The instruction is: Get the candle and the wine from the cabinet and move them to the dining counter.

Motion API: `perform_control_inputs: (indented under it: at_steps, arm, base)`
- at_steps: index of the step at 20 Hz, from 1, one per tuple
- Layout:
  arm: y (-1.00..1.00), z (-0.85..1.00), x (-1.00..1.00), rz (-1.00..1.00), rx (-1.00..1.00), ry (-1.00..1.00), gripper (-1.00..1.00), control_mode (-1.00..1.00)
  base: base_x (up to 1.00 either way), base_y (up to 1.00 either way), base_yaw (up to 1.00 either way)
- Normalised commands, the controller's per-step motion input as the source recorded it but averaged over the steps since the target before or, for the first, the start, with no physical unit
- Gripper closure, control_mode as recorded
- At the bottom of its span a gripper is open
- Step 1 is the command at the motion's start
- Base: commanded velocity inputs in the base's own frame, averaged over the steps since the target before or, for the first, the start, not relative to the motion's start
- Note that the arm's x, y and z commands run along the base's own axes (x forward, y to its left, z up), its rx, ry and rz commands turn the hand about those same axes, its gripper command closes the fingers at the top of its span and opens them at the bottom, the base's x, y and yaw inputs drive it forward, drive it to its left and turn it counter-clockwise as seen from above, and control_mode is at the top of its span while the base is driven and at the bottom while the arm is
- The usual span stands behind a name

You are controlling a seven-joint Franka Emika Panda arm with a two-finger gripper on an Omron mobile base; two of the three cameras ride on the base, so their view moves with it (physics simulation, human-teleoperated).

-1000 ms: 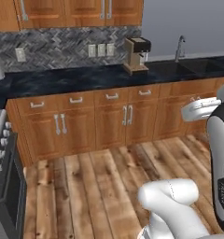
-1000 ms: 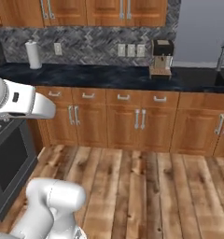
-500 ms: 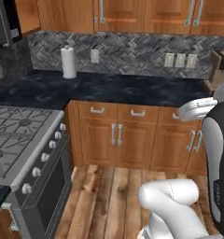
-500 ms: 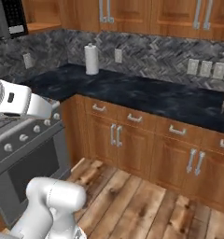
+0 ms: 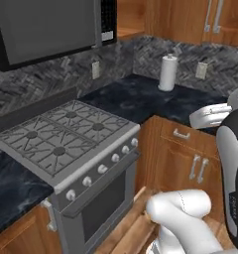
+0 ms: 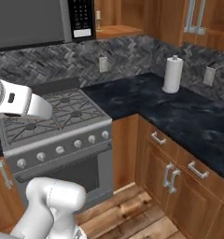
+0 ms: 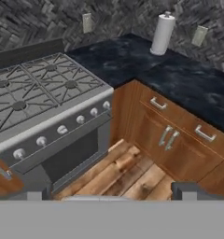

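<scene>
My gripper [image 7: 112, 194] stands open with nothing between its dark fingertips [image 7: 39, 193], high above the wooden floor in front of the stove. The cabinet [image 6: 205, 21], orange-brown with vertical silver bar handles, hangs at the upper right, also seen as the cabinet [image 5: 195, 20] in the left base view. On an open wooden shelf [image 6: 115, 31] between microwave and cabinet stands a small pale upright thing [image 6: 99, 18] that may be the candle. The wine is hidden. The dining counter is out of view.
A gas stove [image 5: 61, 136] with a knob row sits left, under a microwave [image 6: 37, 21]. A black corner worktop [image 6: 179, 116] carries a paper towel roll [image 6: 172, 74]. Base cabinets [image 7: 177, 142] stand below it, with bare wooden floor [image 7: 118, 172] in front.
The whole scene has swept sideways as the base turned left: coffee machine and sink left the views, stove, microwave and corner worktop came in. The gripper stays open.
</scene>
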Motion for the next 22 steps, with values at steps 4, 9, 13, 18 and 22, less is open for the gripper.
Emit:
perform_control_inputs:
  at_steps: [4, 9, 13, 18, 22]
  arm:
    - [0.00, 0.00, 0.00, 0.00, 0.00, 0.00, -1.00, 1.00]
    - [0.00, 0.00, 0.00, 0.00, 0.00, 0.00, -1.00, 1.00]
    - [0.00, 0.00, 0.00, 0.00, 0.00, 0.00, -1.00, 1.00]
    - [0.00, 0.00, 0.00, 0.00, 0.00, 0.00, -1.00, 1.00]
    - [0.00, 0.00, 0.00, 0.00, 0.00, 0.00, -1.00, 1.00]
  base:
    - [0.98, -0.15, 0.73]
    - [0.91, -0.62, 0.54]
    - [0.76, -0.58, 0.36]
    - [0.48, -0.43, 0.23]
    - [0.55, -0.30, 0.12]
